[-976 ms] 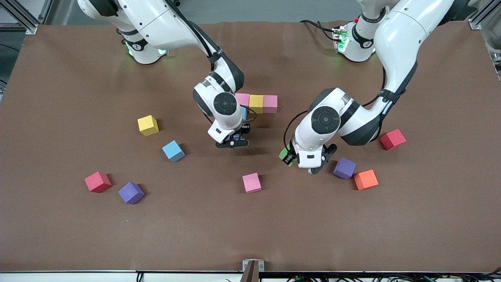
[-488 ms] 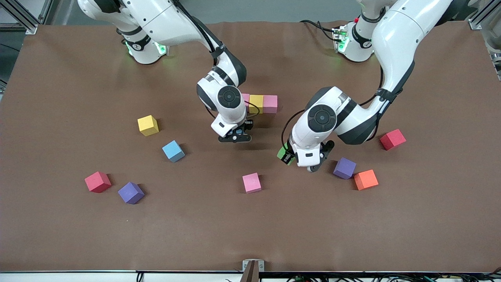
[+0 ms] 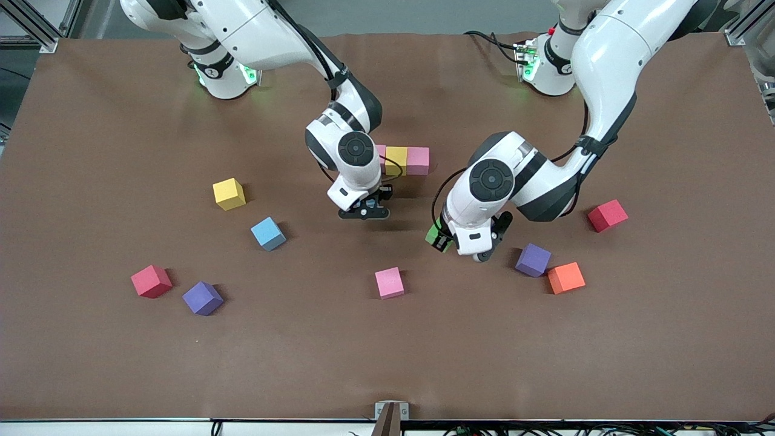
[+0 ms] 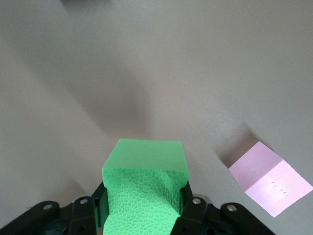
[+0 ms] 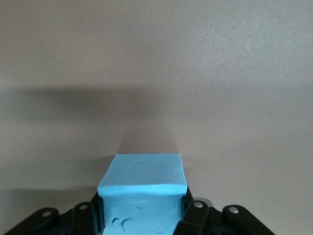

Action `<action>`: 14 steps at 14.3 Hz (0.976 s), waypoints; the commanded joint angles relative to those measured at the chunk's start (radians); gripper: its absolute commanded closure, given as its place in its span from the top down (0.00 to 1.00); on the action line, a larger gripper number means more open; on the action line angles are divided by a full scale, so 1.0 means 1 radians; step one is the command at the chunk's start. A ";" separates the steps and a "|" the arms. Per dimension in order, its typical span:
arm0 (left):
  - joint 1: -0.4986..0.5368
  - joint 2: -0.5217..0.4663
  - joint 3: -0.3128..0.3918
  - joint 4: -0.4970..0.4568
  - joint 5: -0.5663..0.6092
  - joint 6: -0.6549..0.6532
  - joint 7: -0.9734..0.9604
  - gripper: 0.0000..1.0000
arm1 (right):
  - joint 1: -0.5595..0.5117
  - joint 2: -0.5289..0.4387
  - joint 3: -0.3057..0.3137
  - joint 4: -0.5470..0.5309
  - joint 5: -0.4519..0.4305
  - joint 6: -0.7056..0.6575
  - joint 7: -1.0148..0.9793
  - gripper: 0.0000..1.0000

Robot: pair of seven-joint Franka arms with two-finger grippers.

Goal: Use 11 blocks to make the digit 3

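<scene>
My left gripper [image 4: 144,215] is clenching the green block [image 4: 145,188] over the surface's [image 3: 387,357] middle. My right gripper [image 5: 142,218] is clenching a light blue block [image 5: 142,196] beside it

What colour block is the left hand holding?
Green block, in the left hand; clearest in the left wrist view.

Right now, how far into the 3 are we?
Early. Done: one bar of three, pink, yellow, pink. In hand: left claw holds the green block, right claw a blue block, green in the air, blue down on the table. Left: six more blocks, of the eight that lie loose on the table.
</scene>
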 commanded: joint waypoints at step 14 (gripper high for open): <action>-0.035 0.005 0.004 0.001 0.002 -0.010 -0.206 0.03 | -0.081 -0.061 0.003 0.125 0.022 -0.223 -0.063 1.00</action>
